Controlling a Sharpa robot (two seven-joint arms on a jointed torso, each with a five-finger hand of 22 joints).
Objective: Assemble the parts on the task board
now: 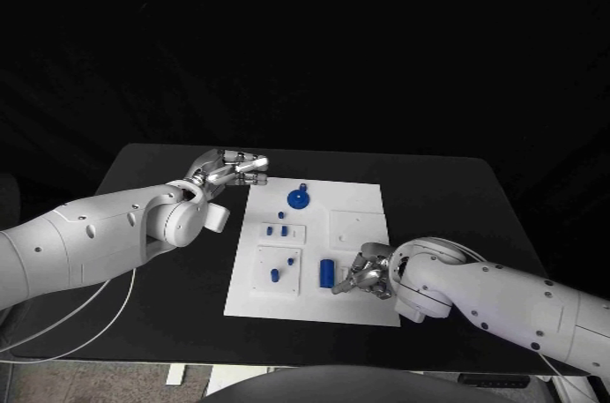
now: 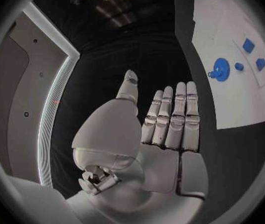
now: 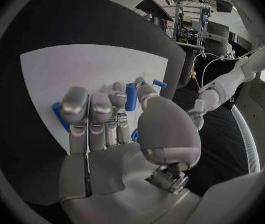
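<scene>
The head view looks steeply down from above onto the black table (image 1: pixel 166 315) and takes in the whole white task board (image 1: pixel 309 249) from a distance. The left wrist view sits close behind the left hand (image 2: pixel 164 134), facing along its fingers past the board's edge (image 2: pixel 232 94). The right wrist view sits close behind the right hand (image 3: pixel 114 129), facing the board (image 3: pixel 76 69). All three views share the board.

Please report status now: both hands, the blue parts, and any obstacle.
Left hand open, off board's far left corner. Right hand at blue cylinder; grip unclear. Blue gear lies on white board. No obstacle seen.
</scene>
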